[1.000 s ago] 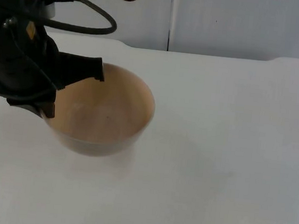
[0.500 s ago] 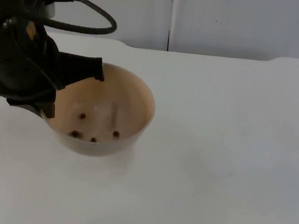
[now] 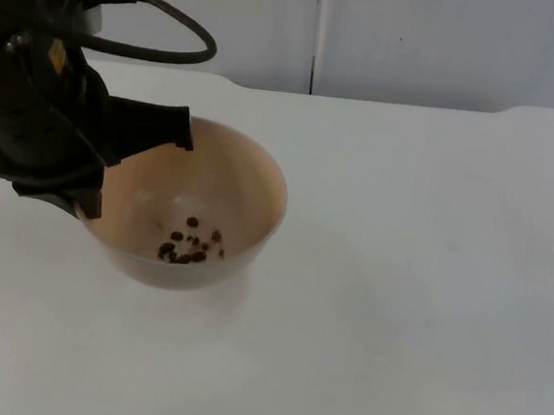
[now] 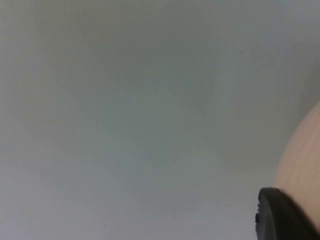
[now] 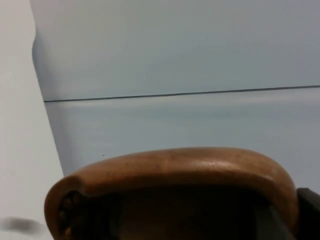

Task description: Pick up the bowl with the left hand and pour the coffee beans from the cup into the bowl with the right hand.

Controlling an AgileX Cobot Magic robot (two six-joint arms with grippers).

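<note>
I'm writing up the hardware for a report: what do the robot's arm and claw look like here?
The left arm is matte black and bulky, with a small yellow marking near its wrist. Its left claw ends in flat black fingers; a blunt black fingertip shows in the left wrist view.

You have a white worktop (image 3: pixel 428 283) running back to a grey wall (image 3: pixel 453 43). The wall is made of flat panels, with a dark vertical seam (image 3: pixel 316 33) between two of them. Where worktop meets wall, the back edge is not straight: it steps up slightly towards both sides. Light is soft and even, with only faint shadow on the worktop. In the right wrist view you see the wall (image 5: pixel 175 50) crossed by a thin dark seam (image 5: pixel 180 94).
</note>
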